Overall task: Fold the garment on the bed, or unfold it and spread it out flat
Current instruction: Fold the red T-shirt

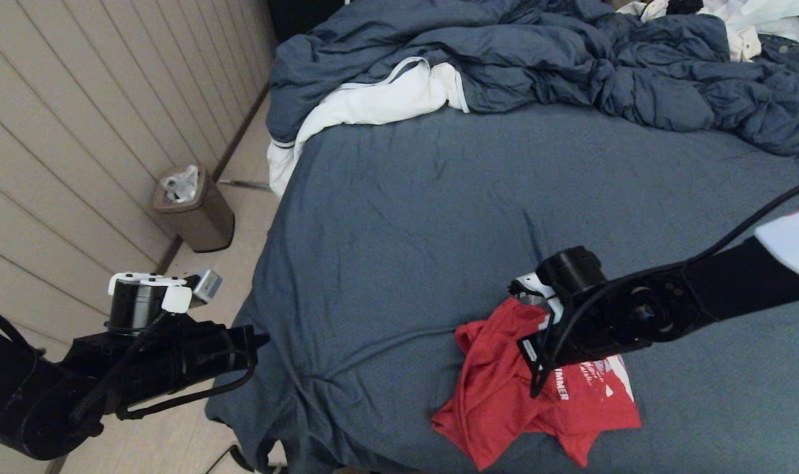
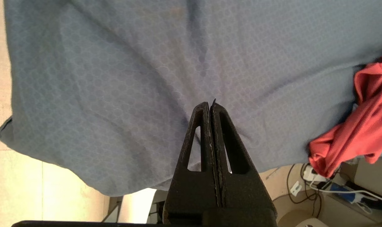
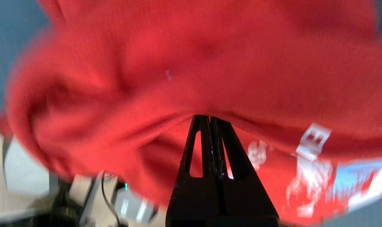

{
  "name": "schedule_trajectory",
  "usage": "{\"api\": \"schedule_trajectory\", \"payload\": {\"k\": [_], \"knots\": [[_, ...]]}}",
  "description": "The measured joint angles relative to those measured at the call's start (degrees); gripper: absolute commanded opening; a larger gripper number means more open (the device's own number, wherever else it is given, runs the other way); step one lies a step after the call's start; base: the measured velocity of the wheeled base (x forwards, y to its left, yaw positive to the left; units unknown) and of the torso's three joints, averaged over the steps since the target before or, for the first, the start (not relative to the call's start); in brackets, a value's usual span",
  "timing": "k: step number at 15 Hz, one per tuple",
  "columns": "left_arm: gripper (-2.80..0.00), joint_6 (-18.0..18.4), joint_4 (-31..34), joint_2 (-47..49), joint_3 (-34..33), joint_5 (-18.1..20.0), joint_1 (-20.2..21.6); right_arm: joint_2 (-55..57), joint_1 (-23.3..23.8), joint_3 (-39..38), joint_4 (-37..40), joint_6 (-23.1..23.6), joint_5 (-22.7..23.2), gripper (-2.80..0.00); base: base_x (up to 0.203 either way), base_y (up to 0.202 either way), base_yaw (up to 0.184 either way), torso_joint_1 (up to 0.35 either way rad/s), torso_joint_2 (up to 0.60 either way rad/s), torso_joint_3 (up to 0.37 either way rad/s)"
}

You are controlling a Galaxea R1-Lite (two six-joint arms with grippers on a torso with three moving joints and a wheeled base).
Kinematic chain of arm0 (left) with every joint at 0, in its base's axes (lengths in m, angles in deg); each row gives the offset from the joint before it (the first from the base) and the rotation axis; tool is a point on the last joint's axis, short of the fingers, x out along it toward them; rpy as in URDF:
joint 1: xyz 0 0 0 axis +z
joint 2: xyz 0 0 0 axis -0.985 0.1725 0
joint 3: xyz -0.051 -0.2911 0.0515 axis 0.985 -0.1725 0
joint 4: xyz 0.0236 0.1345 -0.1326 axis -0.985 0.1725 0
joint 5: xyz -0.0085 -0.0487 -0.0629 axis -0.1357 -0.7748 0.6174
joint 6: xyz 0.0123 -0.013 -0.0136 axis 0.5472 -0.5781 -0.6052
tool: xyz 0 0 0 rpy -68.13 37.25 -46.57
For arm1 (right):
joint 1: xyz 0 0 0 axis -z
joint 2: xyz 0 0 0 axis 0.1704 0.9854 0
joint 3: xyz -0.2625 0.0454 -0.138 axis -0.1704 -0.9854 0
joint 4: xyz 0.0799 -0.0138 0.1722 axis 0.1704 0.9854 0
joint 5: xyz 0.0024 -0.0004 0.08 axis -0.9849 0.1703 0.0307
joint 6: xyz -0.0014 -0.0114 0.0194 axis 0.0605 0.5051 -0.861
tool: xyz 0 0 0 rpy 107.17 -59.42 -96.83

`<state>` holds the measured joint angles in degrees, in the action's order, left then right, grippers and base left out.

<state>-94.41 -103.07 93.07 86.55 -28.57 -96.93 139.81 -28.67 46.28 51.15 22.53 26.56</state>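
The garment, a red T-shirt (image 1: 504, 395), lies crumpled near the front right of the bed (image 1: 425, 197), with part of its white print (image 1: 597, 385) showing. My right arm's wrist (image 1: 570, 276) hangs over the shirt, and one fold rises toward it. In the right wrist view the right gripper (image 3: 209, 117) is shut, its tips pinching a ridge of the red cloth (image 3: 191, 63). My left gripper (image 2: 209, 104) is shut and empty. It hovers by the bed's front left corner, well left of the shirt (image 2: 364, 126), on the parked left arm (image 1: 175, 342).
A rumpled blue duvet (image 1: 570, 59) is heaped across the far end of the bed, with a white cloth (image 1: 373, 99) at its left edge. A brown waste bin (image 1: 195, 207) stands on the floor by the wall. Cables and a power strip (image 2: 320, 183) lie below the bed's front edge.
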Motion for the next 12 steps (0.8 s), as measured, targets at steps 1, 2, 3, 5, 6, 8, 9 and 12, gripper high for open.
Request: {"api": "schedule_trajectory", "payload": {"k": [1,2,3,5,6,8,9,12], "knots": [[-2.80,-0.02,-0.01,-0.25,-0.05,-0.03,-0.03,1.06,-0.64,2.08,-0.01,-1.33,-0.97,-2.80,0.000,0.000,0.000,0.000,0.00,0.000],[-2.80,-0.06,-0.01,-0.61,-0.05,-0.05,0.00,2.07,-1.29,4.14,0.03,-2.66,-1.74,-2.80,0.000,0.000,0.000,0.000,0.00,0.000],[-2.80,-0.07,0.02,-1.08,-0.13,-0.02,-0.02,3.33,-1.91,6.62,0.01,-3.87,-2.63,-2.80,0.000,0.000,0.000,0.000,0.00,0.000],[-2.80,-0.07,-0.01,-1.60,-0.30,-0.05,0.02,6.13,-2.58,12.03,-0.01,-5.33,-4.70,-2.80,0.000,0.000,0.000,0.000,0.00,0.000],[-2.80,-0.04,0.01,-1.74,-0.37,-0.02,0.00,7.38,-2.80,14.95,-0.08,-6.15,-5.83,-2.80,0.000,0.000,0.000,0.000,0.00,0.000],[-2.80,0.01,-0.03,-1.88,-0.44,-0.02,-0.06,9.39,-2.94,20.40,-0.05,-7.64,-7.14,-2.80,0.000,0.000,0.000,0.000,0.00,0.000],[-2.80,-0.01,-0.25,-1.99,-0.44,-0.05,-0.09,10.48,-2.89,22.89,0.03,-8.00,-8.14,-2.80,0.000,0.000,0.000,0.000,0.00,0.000],[-2.80,0.02,-0.09,-2.39,-0.46,-0.02,-0.09,11.71,-2.08,24.00,0.16,-8.21,-9.72,-2.80,0.000,0.000,0.000,0.000,0.00,0.000]]}}
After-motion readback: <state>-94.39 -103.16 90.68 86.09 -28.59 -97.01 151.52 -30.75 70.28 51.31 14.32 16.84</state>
